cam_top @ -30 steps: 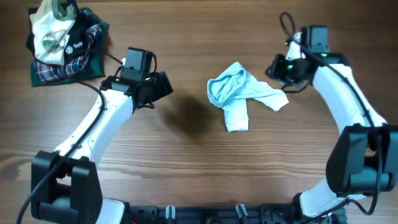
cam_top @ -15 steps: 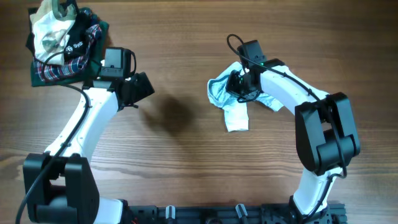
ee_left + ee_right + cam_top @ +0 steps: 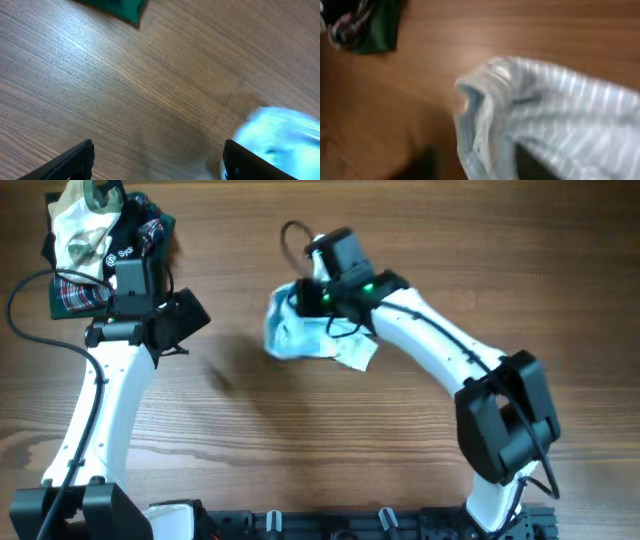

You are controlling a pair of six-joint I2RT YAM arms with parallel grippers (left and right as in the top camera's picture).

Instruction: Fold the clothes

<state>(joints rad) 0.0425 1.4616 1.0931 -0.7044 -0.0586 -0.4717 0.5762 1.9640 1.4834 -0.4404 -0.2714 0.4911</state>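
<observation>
The right gripper (image 3: 477, 167) has its fingers half open around a bunch of the clothes (image 3: 550, 110). In the blurred wrist view the pale blue-and-white cloth runs down between two dark finger shapes that stand closer than an open pair would. I judge it loosely holding the cloth, not merely resting on it. The garment sits directly under and just ahead of this gripper, crumpled, with a rolled edge standing up on its left side. A loose flap trails back beneath the right arm's wrist. Part of it looks raised off the table (image 3: 420, 440); how much I cannot tell.

Off to the right gripper's left, the left gripper (image 3: 157, 165) hangs over bare wood, fingers wide apart and nothing between them. The garment shows only as a pale blur ahead and to its right, apart from it. Beyond the left gripper, at the far corner, lies the plaid cloth (image 3: 70, 295) with a black garment (image 3: 125, 245) heaped on it.

No fold is made yet. The step in hand looks like positioning: one gripper has the bunched garment and it is not laid flat. The next move likely calls for setting it down in the open wood between the arms. The left gripper would then pinch an opposite edge so the two can draw the thin cloth flat. It should catch one layer only and stay short of the heap.
</observation>
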